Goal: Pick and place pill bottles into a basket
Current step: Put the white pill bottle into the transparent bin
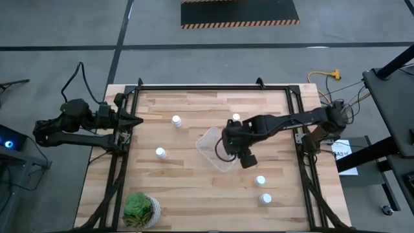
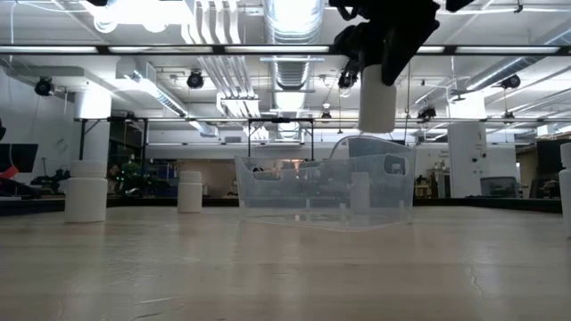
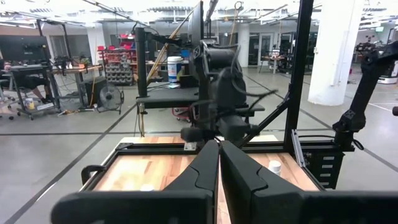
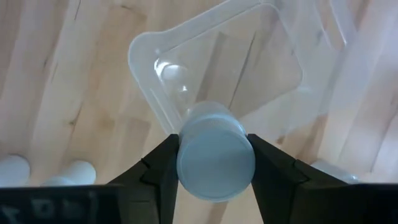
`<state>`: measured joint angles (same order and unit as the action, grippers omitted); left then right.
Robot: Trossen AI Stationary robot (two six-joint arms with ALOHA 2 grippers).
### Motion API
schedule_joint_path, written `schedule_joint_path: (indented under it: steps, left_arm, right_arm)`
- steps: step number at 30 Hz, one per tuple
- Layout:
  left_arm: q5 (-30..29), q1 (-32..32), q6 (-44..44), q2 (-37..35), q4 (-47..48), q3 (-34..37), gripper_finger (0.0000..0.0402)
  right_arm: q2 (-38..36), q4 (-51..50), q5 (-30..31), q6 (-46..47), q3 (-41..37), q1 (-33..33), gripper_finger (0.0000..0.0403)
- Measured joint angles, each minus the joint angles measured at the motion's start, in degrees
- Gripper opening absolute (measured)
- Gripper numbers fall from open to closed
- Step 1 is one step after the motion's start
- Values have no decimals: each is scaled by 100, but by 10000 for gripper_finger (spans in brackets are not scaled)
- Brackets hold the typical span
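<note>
The right gripper (image 4: 214,165) clamped a smooth white cylindrical pill bottle (image 4: 216,154), hanging above the clear, round-cornered plastic basket (image 1: 209,144) at mid-table. The left gripper (image 1: 134,120) rested closed at the left edge. Other bottles (image 1: 159,153) stood apart on pale wood planks (image 1: 187,188) — a leafy potted plant (image 1: 140,208) at one corner, grey floor beyond.

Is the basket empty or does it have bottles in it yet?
Empty. The right wrist view shows the basket with a bare floor; the right gripper holds a bottle above it, not yet dropped.
</note>
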<state>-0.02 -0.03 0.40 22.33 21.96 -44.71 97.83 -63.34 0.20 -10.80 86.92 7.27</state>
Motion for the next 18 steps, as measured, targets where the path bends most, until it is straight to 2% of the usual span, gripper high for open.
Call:
schedule_joint_path:
  steps: [5, 18]
  left_arm:
    - [-1, 2, 0, 0, 0, -2, 0]
    - [-2, 0, 0, 0, 0, -2, 0]
  right_arm:
    - [170, 315, 0, 12, -153, -5, 145]
    - [90, 925, -4, 51, -1180, -5, 145]
